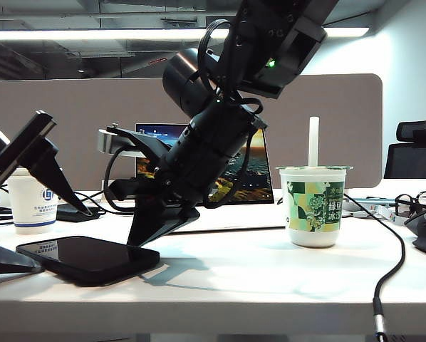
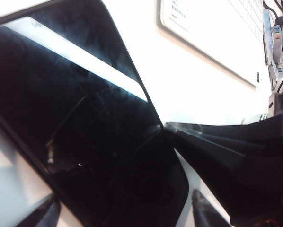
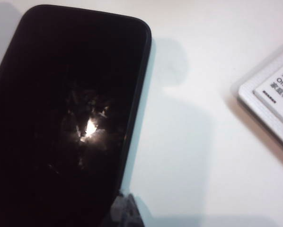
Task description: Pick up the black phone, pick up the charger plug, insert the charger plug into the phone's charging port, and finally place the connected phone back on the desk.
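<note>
The black phone (image 1: 88, 258) lies flat on the white tabletop (image 1: 270, 278). The right gripper (image 1: 143, 229) has its fingers closed, empty, tips just beside the phone's edge. The left gripper (image 1: 28, 206) fingers spread wide around the phone's other end.

black phone (image 1: 88, 258) flat on desk (image 1: 270, 278) | right gripper (image 1: 147, 231) closed, beside phone

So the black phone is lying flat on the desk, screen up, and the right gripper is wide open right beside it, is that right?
Not quite. The black phone does lie flat on the desk, screen up, but the right gripper beside it is shut, not open. The exterior view shows its fingers together in one wedge.
</note>
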